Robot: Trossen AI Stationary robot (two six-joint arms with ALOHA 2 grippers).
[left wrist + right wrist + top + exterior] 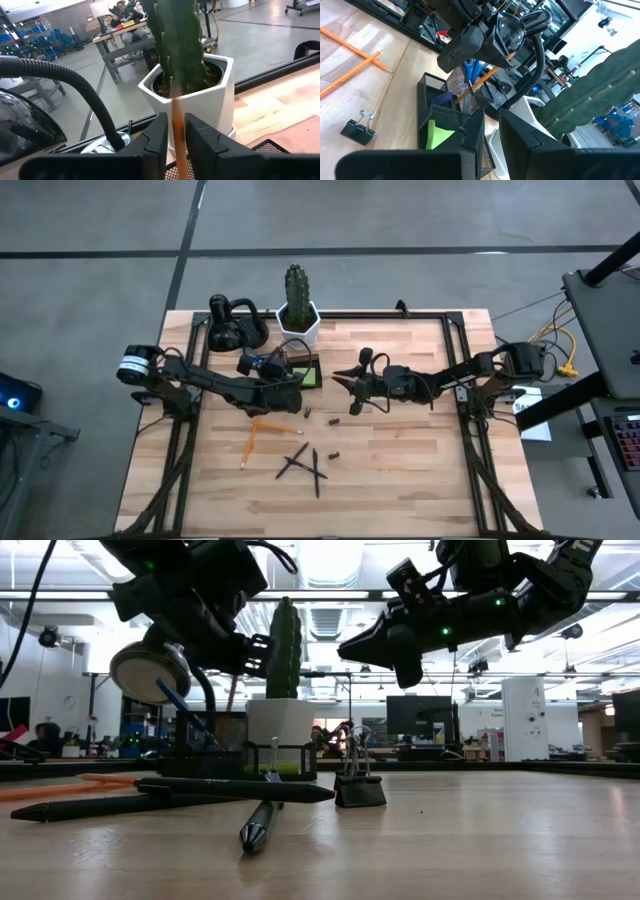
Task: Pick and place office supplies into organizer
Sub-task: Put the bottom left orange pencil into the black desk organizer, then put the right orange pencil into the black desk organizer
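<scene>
While the left gripper (172,137) pinches an orange pencil (178,135) above the organizer (452,115), pens (300,463) litter the wooden table (400,470). Right gripper (490,135) hovers empty, slightly parted. People sit beyond.

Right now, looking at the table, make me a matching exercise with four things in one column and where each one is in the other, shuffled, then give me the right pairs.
Things
1. orange pencil
2. lime-green sticky-note pad
3. cactus
4. binder clip

Places
A. planted in the white hexagonal pot
B. lying loose on the wooden table
C. between the left hand's fingers, above the organizer
D. inside the mesh organizer

Pairs: 1-C, 2-D, 3-A, 4-B
</scene>
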